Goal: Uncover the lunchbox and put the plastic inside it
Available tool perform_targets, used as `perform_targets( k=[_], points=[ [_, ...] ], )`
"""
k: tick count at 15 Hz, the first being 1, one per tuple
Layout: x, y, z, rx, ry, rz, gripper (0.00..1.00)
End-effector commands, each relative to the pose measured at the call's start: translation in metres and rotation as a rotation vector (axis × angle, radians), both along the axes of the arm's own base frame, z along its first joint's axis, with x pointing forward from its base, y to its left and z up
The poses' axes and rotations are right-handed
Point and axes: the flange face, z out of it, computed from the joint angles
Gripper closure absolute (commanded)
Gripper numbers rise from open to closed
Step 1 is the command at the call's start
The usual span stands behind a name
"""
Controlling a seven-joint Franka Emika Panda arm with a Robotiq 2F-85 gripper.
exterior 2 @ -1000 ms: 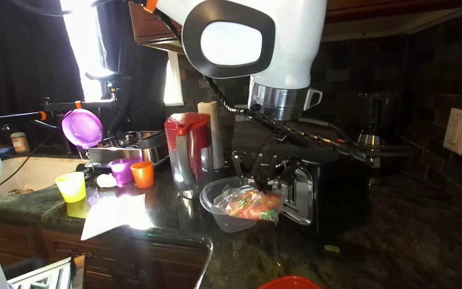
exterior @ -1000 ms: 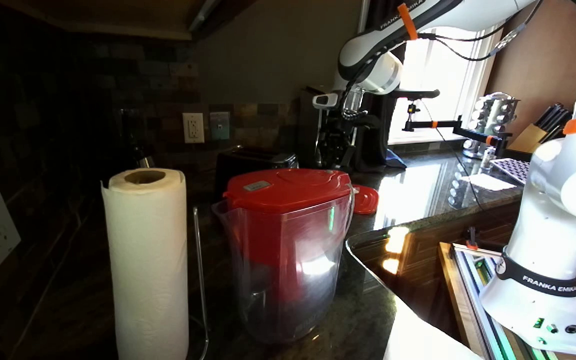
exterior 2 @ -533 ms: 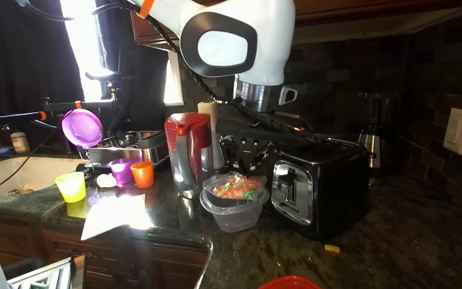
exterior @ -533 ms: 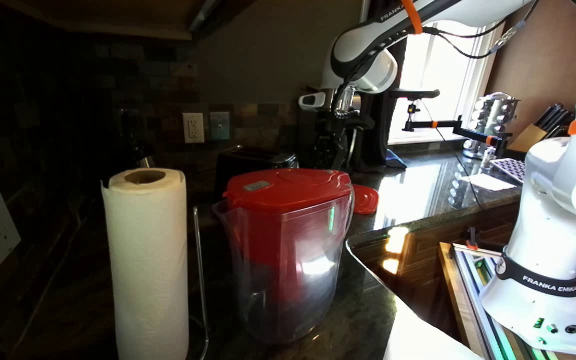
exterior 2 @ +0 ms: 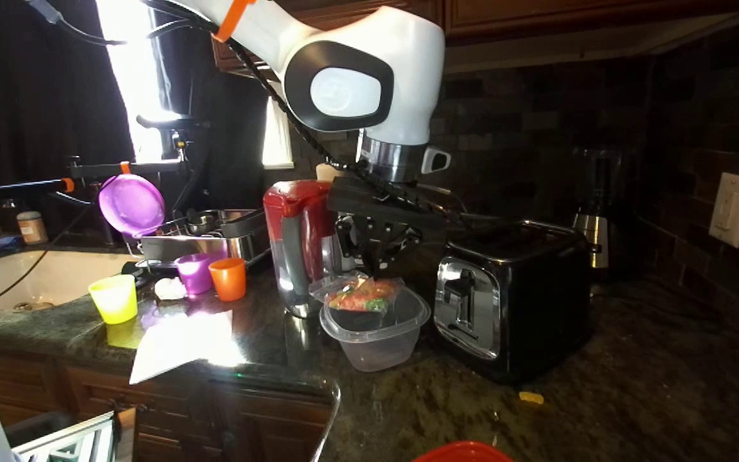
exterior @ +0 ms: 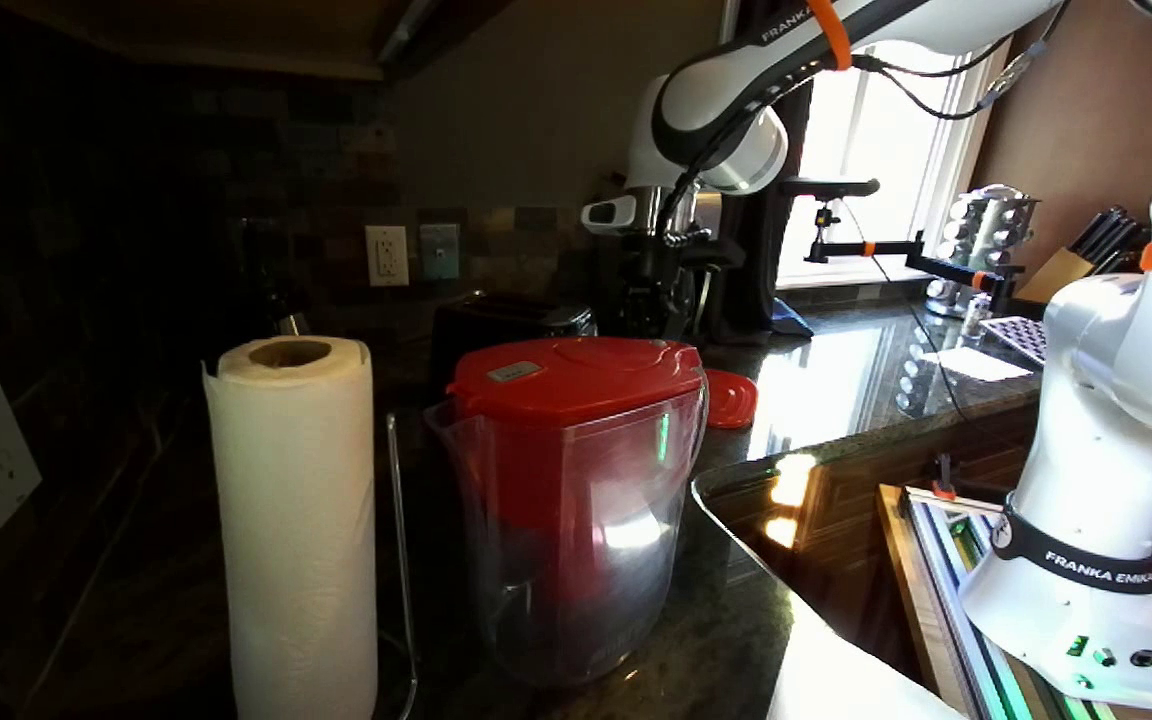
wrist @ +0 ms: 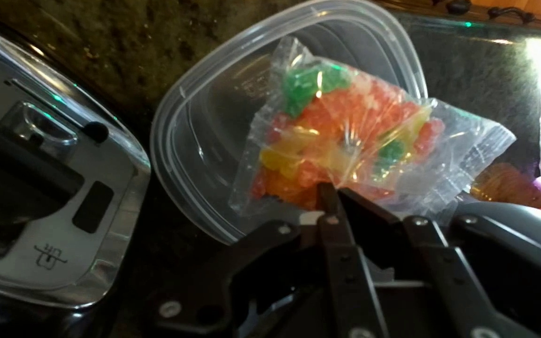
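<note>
The lunchbox (exterior 2: 382, 346) is a clear plastic container, uncovered, standing on the counter; it also shows in the wrist view (wrist: 214, 108). Its likely lid, red (exterior 2: 462, 452), lies apart on the counter, also visible in an exterior view (exterior: 731, 400). The plastic (wrist: 341, 131) is a clear bag of red, yellow and green candy. My gripper (wrist: 334, 190) is shut on the bag's edge, fingertips together. In an exterior view, the gripper (exterior 2: 373, 273) holds the bag (exterior 2: 360, 295) over the lunchbox's far left rim, one end sticking out past it. Whether it touches the rim is unclear.
A black toaster (exterior 2: 510, 301) stands close to the right of the lunchbox. A red-lidded pitcher (exterior 2: 302, 250) stands close on its left, with a paper towel roll (exterior: 296, 530) behind. Cups, including an orange one (exterior 2: 228, 279), and a white sheet (exterior 2: 183, 340) are farther left.
In an exterior view, my gripper and the bag have moved left, from beside the toaster to over the lunchbox's left part. The bag stays held. The lunchbox and lid have not moved.
</note>
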Motion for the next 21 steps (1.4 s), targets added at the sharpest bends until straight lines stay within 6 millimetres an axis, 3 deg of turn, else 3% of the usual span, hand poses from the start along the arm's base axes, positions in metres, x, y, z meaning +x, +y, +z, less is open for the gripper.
perform_targets(
  k=[1, 2, 3, 5, 14, 17, 21],
  points=[
    [-0.003, 0.004, -0.006, 0.017, 0.005, -0.012, 0.99],
    [-0.004, 0.004, -0.007, 0.017, 0.005, -0.015, 0.92],
    [-0.005, 0.003, -0.007, 0.015, 0.005, -0.016, 0.68],
    [-0.005, 0.001, -0.007, 0.014, 0.004, -0.016, 0.66],
    [-0.015, -0.013, 0.003, 0.013, 0.023, -0.045, 0.01],
    [-0.027, -0.035, 0.019, 0.014, 0.051, -0.093, 0.0],
    [-0.046, -0.085, 0.047, 0.038, 0.051, -0.262, 0.0]
  ],
)
